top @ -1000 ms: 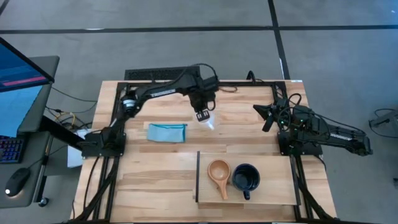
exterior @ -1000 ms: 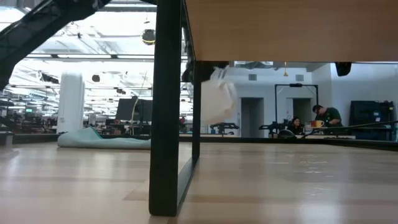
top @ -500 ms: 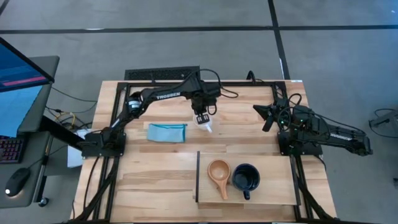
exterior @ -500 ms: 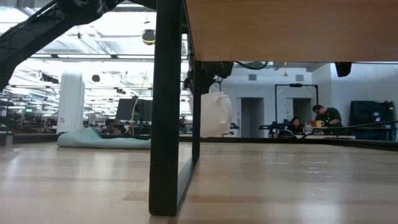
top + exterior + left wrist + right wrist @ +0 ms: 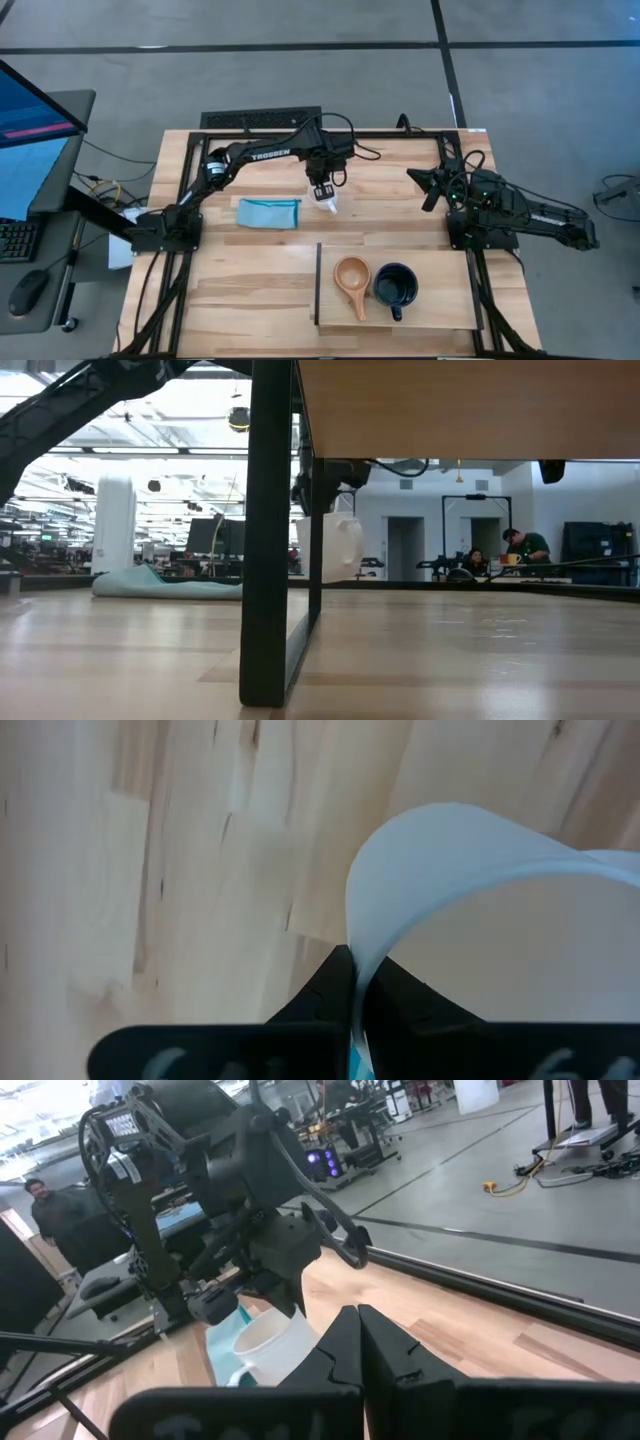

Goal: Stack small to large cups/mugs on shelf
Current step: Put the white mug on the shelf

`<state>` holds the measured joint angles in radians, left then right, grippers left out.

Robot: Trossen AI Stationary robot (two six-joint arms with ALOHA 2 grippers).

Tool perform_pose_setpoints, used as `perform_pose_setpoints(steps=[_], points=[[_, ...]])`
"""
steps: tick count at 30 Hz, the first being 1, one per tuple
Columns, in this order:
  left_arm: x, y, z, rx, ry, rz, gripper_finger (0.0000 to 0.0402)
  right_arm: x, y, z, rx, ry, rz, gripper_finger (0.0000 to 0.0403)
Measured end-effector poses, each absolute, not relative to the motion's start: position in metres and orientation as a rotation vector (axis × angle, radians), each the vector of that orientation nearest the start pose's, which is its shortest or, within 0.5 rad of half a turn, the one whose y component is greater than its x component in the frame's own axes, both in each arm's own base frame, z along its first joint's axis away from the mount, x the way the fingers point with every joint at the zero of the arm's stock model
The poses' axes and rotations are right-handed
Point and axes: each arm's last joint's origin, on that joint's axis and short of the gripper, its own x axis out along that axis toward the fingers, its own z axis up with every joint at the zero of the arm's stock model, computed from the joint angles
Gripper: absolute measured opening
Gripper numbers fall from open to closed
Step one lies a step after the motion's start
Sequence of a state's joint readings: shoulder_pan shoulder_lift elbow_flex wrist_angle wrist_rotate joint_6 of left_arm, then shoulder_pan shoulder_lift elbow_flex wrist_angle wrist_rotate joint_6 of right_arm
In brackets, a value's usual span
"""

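The white mug hangs close above the planked table, behind the shelf, with my left gripper shut on it and pointing down. In the left wrist view the mug's open mouth faces the camera. The tan wooden cup and the black mug stand side by side on the shelf at the table's near side. My right gripper waits shut at the table's right side, pointing level toward the left arm. My left gripper pinches the white mug's thin wall at the rim, one finger inside the mug and one outside. The fingers come from above, pointing down. The mug hangs below them, mouth up and nearly upright, its base clear of the table.
A blue cloth lies on the table to the left of the held mug. The shelf's dark edge strip stands along its left side; in the low view it is a dark post in the foreground. People sit in the room beyond.
My left gripper has sunk toward the table with the white mug, staying shut on it. The mug, tilted a second ago, now hangs nearly upright and lower, still clear of the table.
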<state>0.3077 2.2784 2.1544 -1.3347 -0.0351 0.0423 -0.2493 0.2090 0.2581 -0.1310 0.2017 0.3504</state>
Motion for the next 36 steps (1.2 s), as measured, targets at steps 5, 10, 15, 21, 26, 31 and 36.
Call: perform_pose_setpoints(steps=[5, 10, 15, 21, 26, 31, 36], points=[[0.43, 0.138, 0.237, -0.15, 1.476, 0.265, 0.0, 0.095, -0.03, 0.222, 0.345, 0.003, -0.461, 0.0011], [0.431, 0.14, 0.234, -0.195, 1.471, 0.218, 0.0, 0.095, -0.03, 0.222, 0.345, 0.003, -0.461, 0.0011], [0.434, 0.141, 0.216, -0.202, 1.523, 0.191, 0.0, 0.095, -0.03, 0.222, 0.344, 0.002, -0.461, 0.0011], [0.435, 0.142, 0.209, -0.222, 1.553, 0.176, 0.0, 0.095, -0.03, 0.223, 0.344, 0.0, -0.461, 0.0011], [0.435, 0.142, 0.209, -0.225, 1.553, 0.18, 0.0009, 0.095, -0.03, 0.223, 0.345, 0.0, -0.461, 0.0011], [0.438, 0.141, 0.204, -0.213, 1.549, 0.168, 0.0031, 0.095, -0.03, 0.223, 0.345, -0.001, -0.461, 0.0011], [0.438, 0.141, 0.205, -0.223, 1.549, 0.164, 0.0057, 0.095, -0.03, 0.223, 0.344, -0.002, -0.464, 0.0011]])
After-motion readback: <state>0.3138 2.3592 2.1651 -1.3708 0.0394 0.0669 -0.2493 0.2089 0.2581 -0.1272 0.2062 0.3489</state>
